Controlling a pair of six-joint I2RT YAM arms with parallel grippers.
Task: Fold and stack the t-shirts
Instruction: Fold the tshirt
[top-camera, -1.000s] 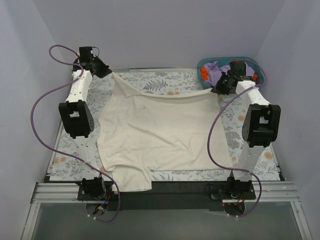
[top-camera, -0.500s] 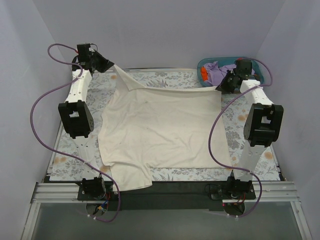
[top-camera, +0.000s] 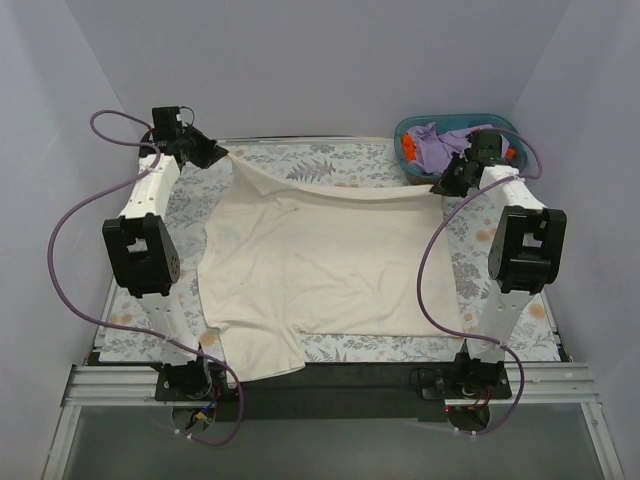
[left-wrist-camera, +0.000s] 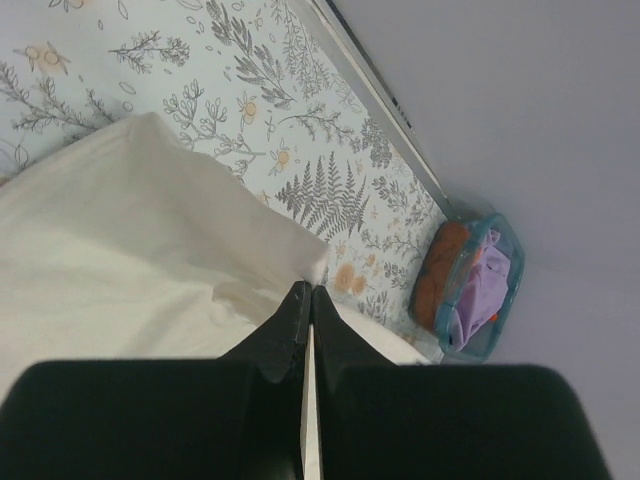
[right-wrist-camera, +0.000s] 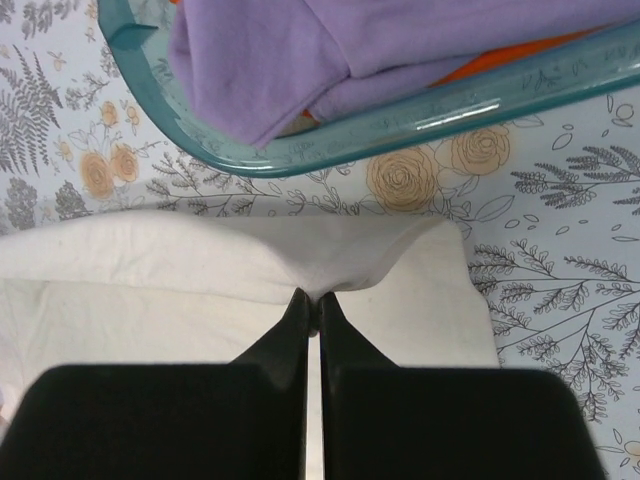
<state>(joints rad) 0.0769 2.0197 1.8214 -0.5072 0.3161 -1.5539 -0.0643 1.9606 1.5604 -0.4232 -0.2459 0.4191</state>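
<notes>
Overhead: cream t-shirt (top-camera: 320, 260) spread mid-frame on the desk (top-camera: 340, 155), far edge lifted. Left wrist: left claw (left-wrist-camera: 307, 295) pinched shut on one corner. Right wrist: right claw (right-wrist-camera: 313, 300) clamped on the other, below the teal basket (right-wrist-camera: 300, 160). Likely spreading; next, lay it flat, then fold.

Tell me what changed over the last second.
Both arms kept the far edge of the cream t-shirt lifted; the left arm's elbow swung outward. The left gripper and right gripper stay shut on that edge. The teal basket is unmoved.
</notes>
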